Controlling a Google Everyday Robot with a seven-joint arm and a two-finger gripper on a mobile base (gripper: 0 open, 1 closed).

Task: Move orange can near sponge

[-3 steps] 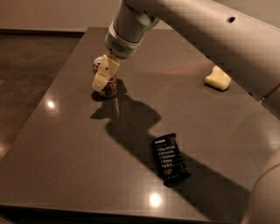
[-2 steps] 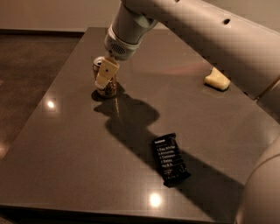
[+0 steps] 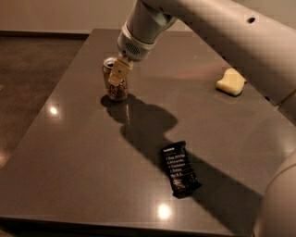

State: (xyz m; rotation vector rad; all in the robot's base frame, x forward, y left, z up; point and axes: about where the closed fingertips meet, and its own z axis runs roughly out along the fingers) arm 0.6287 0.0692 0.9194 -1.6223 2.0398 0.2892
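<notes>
While the orange can (image 3: 121,90) is seen standing upright on the far left part of the table (image 3: 69,162), the gripper (image 3: 115,77) is placed right against its near side, carried down from the thick pale arm (image 3: 199,21) above. Whether the claw is pressed onto the can or merely set around it cannot be told.

The step in hand is judged to be the grasp itself; the carrying is not yet done, since the can is well apart from the sponge (image 3: 230,82), which lies near the far right edge. A firm hold is called for next, then a small lift and a sweep to the right across the far half of the table, the can being kept upright and set down just beside the sponge without the sponge being pushed. The black snack bar wrapper (image 3: 180,169) lies nearer the front and is judged to be off that path.

The tabletop is dark grey, smooth and glossy; lamp glints and the arm's shadow are thrown on it. A dark floor (image 3: 27,69) is seen to the left, and a pale wall (image 3: 46,14) behind.
</notes>
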